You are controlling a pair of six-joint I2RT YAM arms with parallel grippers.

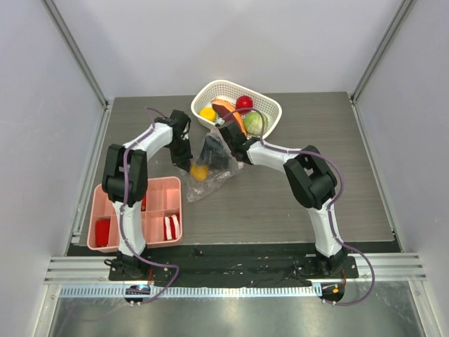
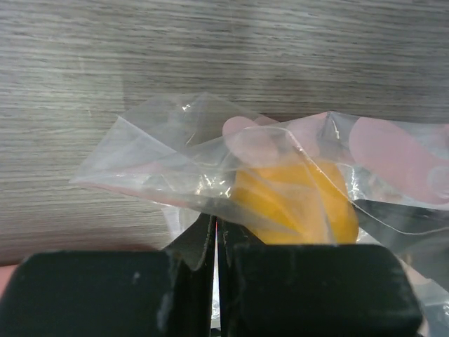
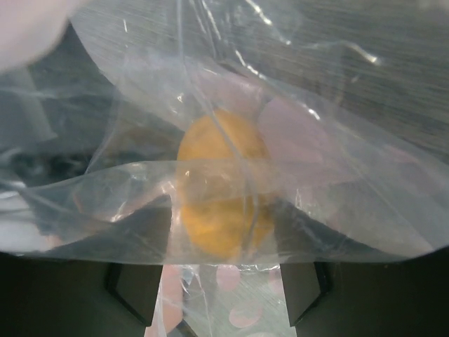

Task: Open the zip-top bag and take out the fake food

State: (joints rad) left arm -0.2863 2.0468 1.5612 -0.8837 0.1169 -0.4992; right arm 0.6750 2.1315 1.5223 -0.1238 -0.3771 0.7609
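Your left fingers [image 2: 203, 261] are pressed together on a fold of the zip-top bag [image 2: 175, 161], with the clear film caught in the seam between them. Your right fingers [image 3: 137, 295] stand spread at the bottom of the right wrist view. The bag's film drapes across the gap between them, and nothing there is pinched. From above, the bag [image 1: 217, 175] lies crumpled at the middle of the bench [image 1: 323, 126], just below the white basket [image 1: 217, 86], with both wrists bent in over its upper edge. One yellow-orange fruit [image 1: 200, 172] is inside the bag, at its lower left, and it shows through the plastic in both wrist views. The rest of the fake food sits in the basket in the upper middle of the frame: a yellow fruit [image 1: 208, 113], an orange-brown wedge [image 1: 226, 109], a red round fruit [image 1: 244, 102] and a green ball [image 1: 255, 123]. The pink tray [image 1: 158, 196] rests at the lower left beside your left arm, holding red and red-white pieces.
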